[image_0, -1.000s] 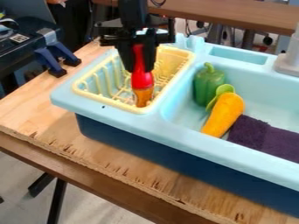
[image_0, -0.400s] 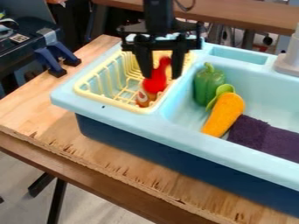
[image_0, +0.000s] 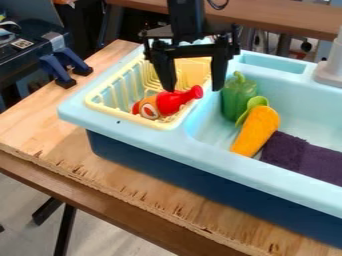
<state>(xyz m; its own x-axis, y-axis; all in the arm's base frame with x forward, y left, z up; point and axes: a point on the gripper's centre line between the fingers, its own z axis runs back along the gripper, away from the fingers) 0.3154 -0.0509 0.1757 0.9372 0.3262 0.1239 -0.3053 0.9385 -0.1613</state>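
The black gripper (image_0: 194, 89) hangs over the right part of the yellow dish rack (image_0: 122, 118), its two fingers spread wide apart and nothing held between them. Just below it, a red and orange toy bottle (image_0: 167, 102) lies on its side in the rack, its neck pointing right toward the rack's right rim. To the right of the gripper, in the sink basin, stands a green bell pepper (image_0: 238, 97).
In the basin (image_0: 299, 115) are also an orange carrot (image_0: 256, 131) with a green top and a dark purple cloth (image_0: 304, 159). A grey faucet base (image_0: 330, 72) rises at the right. Blue clamps (image_0: 65, 66) stand at the table's left edge.
The gripper has opened, let go of the bottle and shifted right. From near upright, the bottle has tipped over onto its side in the rack.
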